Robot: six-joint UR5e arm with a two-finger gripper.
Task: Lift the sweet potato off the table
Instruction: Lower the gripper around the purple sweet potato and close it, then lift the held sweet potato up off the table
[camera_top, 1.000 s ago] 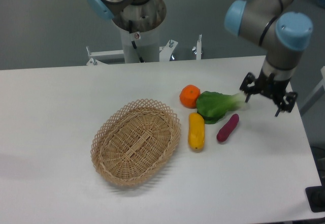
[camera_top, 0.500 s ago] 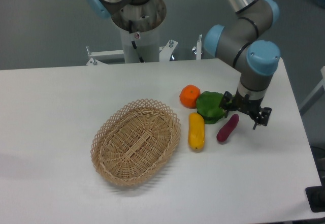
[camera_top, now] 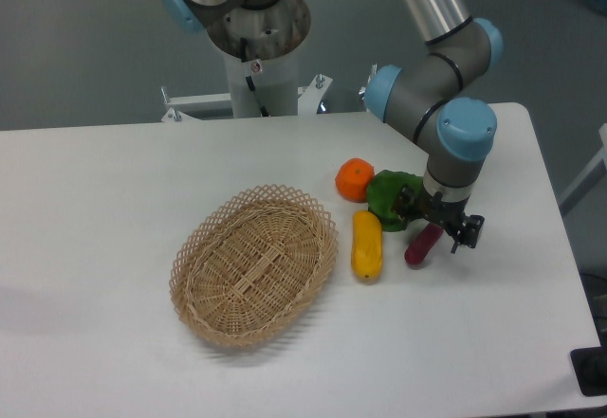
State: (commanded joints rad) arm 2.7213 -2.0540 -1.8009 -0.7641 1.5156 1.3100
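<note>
On the white table (camera_top: 114, 190), a woven wicker basket (camera_top: 254, 263) sits toward the middle, nearer the front edge, and to its right lie a yellow oblong vegetable (camera_top: 367, 245), a round orange fruit (camera_top: 355, 178) and a green leafy vegetable (camera_top: 390, 195). The sweet potato (camera_top: 419, 246) lies slanted toward the right edge, just beside the yellow vegetable, its upper end hidden under the gripper (camera_top: 434, 223). The gripper hangs directly over that end with its fingers spread apart, one on each side, not clamped on it.
</note>
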